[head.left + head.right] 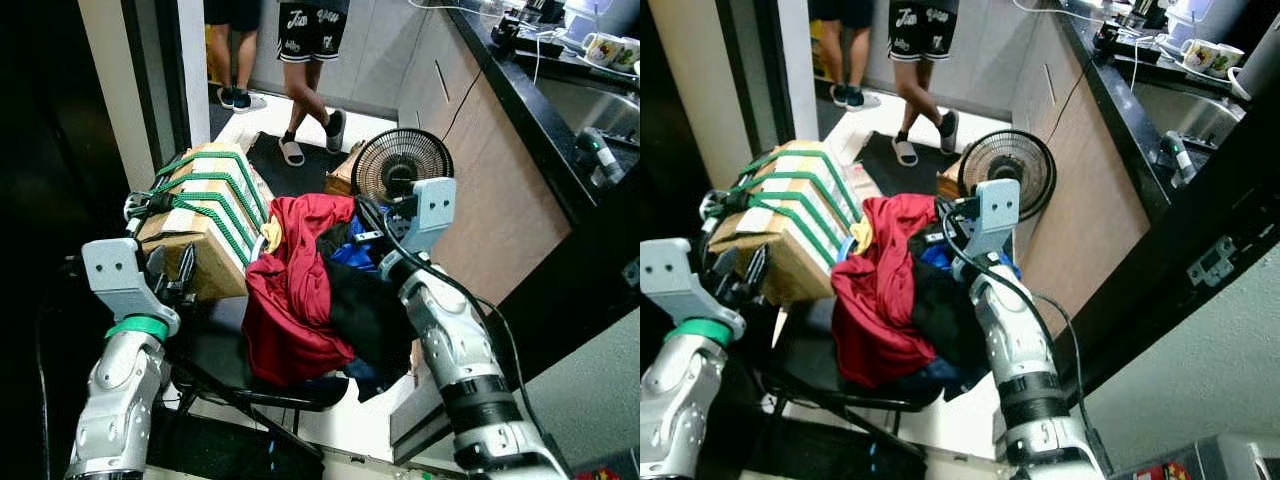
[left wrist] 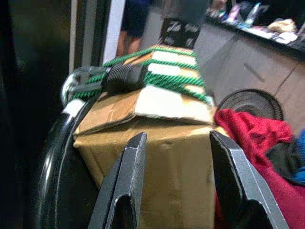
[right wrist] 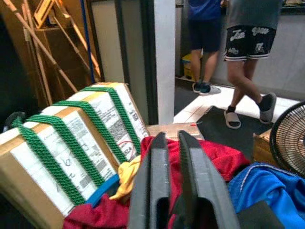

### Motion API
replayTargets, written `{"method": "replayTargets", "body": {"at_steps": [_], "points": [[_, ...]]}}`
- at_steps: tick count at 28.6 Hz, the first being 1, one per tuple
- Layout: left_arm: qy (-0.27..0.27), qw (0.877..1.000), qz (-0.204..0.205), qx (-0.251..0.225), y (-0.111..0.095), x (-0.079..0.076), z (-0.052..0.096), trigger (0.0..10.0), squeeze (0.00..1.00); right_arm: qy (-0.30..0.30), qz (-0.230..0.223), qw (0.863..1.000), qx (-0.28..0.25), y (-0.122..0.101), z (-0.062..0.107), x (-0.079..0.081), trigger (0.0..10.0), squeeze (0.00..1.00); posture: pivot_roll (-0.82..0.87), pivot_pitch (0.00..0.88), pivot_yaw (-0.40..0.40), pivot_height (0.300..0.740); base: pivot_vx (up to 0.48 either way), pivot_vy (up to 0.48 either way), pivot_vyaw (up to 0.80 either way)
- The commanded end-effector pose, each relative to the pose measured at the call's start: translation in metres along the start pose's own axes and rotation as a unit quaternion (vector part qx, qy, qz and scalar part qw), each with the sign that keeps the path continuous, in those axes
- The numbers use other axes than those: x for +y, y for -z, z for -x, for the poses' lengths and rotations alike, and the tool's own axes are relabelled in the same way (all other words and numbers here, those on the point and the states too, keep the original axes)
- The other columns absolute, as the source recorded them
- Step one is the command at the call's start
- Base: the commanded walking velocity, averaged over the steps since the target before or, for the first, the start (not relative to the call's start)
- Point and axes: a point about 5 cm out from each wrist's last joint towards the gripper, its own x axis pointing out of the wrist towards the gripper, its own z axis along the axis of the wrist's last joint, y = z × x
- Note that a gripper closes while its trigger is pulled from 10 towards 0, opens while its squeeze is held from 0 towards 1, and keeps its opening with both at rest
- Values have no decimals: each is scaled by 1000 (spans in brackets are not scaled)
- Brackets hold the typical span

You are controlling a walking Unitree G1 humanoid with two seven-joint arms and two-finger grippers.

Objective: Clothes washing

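A heap of clothes lies on a black seat: a red garment on top, a black one to its right, blue fabric and a bit of yellow. My right gripper is shut and hovers just over the red garment, pointing across the heap; its fingers have no cloth between them. My left gripper is open, with its fingers set against the near face of a cardboard box to the left of the heap.
Green bungee cords bind the box. A black fan stands on the floor behind the clothes. Two people stand further back. A cabinet run with a dark counter, sink and mugs runs along the right. Dark doorway at left.
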Motion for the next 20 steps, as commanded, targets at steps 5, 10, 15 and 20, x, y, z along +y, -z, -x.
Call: {"method": "replayTargets", "body": {"at_steps": [5, 10, 15, 20], "points": [[29, 1000, -1, 9, 1, -8, 1, 10000, 0, 3, 39, 998, 40, 10, -4, -9, 10000, 1000, 94, 0, -84, 740, 0, 0, 0], [30, 1000, -1, 10, 2, -8, 1, 10000, 0, 17, 53, 997, 46, 10, -6, -14, 10000, 1000, 94, 0, -85, 740, 0, 0, 0], [38, 999, 3, 15, 2, -10, 3, 10000, 0, 108, 41, 993, 39, 3, 9, -55, 10000, 1000, 91, 0, -76, 740, 0, 0, 0], [46, 999, 6, 18, 2, -11, 3, 10000, 0, 140, 47, 989, 31, 8, 25, -63, 10000, 1000, 89, 0, -70, 740, 0, 0, 0]]}}
